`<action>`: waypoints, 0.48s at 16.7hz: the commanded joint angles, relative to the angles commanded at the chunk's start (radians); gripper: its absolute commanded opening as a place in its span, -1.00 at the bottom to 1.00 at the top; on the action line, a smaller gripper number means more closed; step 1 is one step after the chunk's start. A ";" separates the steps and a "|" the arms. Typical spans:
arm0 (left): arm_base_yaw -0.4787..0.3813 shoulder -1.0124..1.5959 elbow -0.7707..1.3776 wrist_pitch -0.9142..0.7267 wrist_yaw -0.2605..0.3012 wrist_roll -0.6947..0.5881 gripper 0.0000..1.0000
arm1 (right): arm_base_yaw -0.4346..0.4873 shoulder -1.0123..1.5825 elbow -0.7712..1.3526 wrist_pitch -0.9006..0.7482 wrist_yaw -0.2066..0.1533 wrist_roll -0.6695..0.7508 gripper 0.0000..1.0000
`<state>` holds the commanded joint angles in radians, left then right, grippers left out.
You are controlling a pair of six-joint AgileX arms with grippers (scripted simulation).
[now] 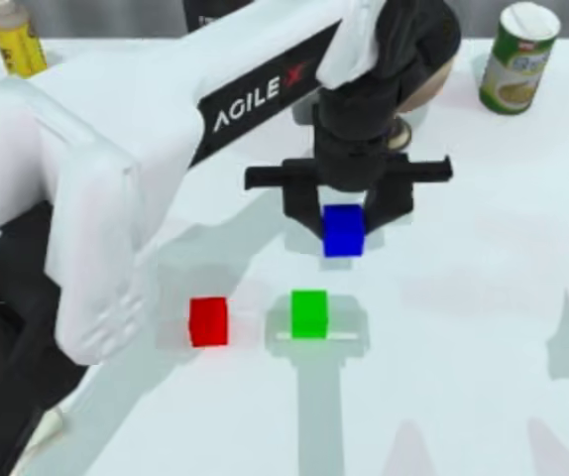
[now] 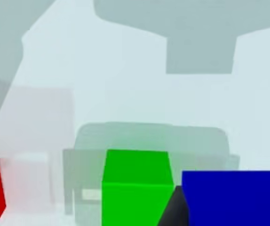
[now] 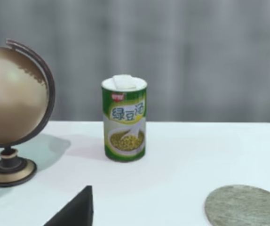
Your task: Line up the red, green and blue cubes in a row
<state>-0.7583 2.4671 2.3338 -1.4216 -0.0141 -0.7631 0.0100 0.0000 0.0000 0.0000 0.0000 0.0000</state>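
Gripping the small deep-blue plain cube (image 1: 343,230) between nearly closed fingers, my left gripper (image 1: 343,220) hung over mid-table, its arm hiding much of the globe. I saw the bright green cube (image 1: 309,313) just beside the bright red cube (image 1: 208,321), apart. My right gripper was out of view.
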 joint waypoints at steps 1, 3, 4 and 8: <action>-0.031 0.026 0.057 -0.027 0.000 -0.026 -1.00 | 0.000 0.000 0.000 0.000 0.000 0.000 1.00; -0.083 0.068 0.150 -0.073 0.000 -0.071 -1.00 | 0.000 0.000 0.000 0.000 0.000 0.000 1.00; -0.103 0.084 0.183 -0.090 0.000 -0.089 -1.00 | 0.000 0.000 0.000 0.000 0.000 0.000 1.00; -0.126 0.101 0.217 -0.110 0.000 -0.108 -1.00 | 0.000 0.000 0.000 0.000 0.000 0.000 1.00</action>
<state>-0.8838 2.5683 2.5511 -1.5314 -0.0145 -0.8709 0.0100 0.0000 0.0000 0.0000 0.0000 0.0000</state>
